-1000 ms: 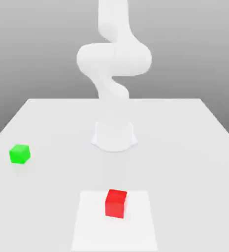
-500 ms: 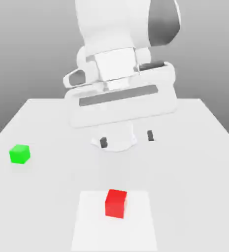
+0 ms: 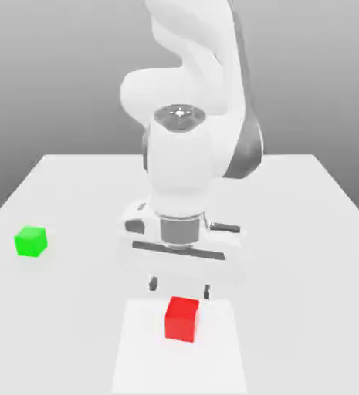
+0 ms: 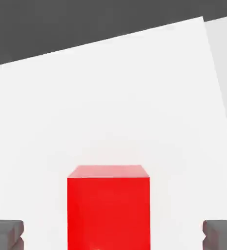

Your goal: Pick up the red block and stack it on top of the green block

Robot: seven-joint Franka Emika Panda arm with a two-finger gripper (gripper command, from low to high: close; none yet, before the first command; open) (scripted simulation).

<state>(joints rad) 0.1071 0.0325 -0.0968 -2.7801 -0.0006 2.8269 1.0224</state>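
The red block (image 3: 182, 319) is a small bright red cube resting on a paler square patch near the table's front. In the hand view the red block (image 4: 109, 207) lies between my two dark fingertips (image 4: 6, 232). My gripper (image 3: 180, 288) hangs just above and slightly behind the cube, open, with nothing in it. The jaws stand wider than the cube. The green block (image 3: 31, 241) is a cube of about the same size, sitting apart at the exterior view's left.
The white table (image 3: 306, 231) stretches wide around both cubes. The paler square patch (image 3: 136, 362) lies under the red block. The arm's white body (image 3: 184, 162) rises behind the gripper at the table's middle.
The arm has swung forward and down. The hand, high above the table's middle half a second ago, is now low over the red block. Both blocks stay where they were.
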